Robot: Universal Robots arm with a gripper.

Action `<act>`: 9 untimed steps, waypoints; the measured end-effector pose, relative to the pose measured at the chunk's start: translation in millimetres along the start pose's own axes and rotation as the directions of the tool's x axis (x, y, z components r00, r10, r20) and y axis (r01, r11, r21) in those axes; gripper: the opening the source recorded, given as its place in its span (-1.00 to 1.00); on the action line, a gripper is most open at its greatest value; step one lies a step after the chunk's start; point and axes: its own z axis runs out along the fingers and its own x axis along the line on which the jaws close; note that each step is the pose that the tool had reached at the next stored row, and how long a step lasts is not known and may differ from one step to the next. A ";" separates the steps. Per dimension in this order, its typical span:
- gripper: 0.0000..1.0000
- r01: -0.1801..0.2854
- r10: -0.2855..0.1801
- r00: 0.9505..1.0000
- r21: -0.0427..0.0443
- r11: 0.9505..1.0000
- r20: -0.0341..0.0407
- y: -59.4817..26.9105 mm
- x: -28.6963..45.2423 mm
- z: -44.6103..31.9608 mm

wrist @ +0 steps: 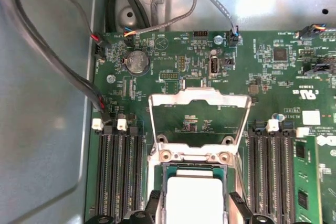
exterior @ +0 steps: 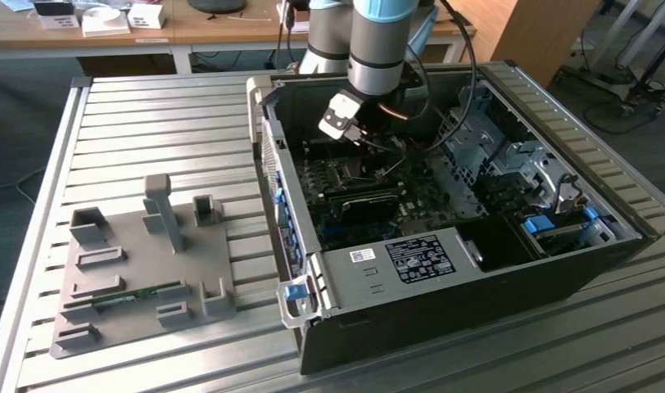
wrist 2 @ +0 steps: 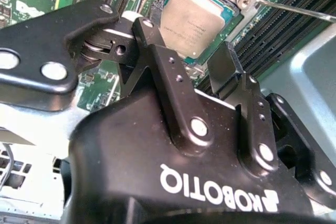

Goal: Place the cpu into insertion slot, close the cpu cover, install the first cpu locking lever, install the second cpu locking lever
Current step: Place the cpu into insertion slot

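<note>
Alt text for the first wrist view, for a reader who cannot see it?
The cpu lies in the slot of a green motherboard, with the cover swung open beyond it. The hand has its open fingers flanking the cpu, between banks of black memory slots.

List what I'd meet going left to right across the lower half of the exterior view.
Grey fixture plate → blue latch → printed label → blue drive bracket.
</note>
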 end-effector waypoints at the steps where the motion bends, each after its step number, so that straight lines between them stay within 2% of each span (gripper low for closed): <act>1: 0.22 0.000 0.000 1.000 0.000 1.000 0.000 0.1 0.0 -1.7; 9: 0.22 0.000 0.000 1.000 0.000 1.000 0.000 1.2 0.3 -15.8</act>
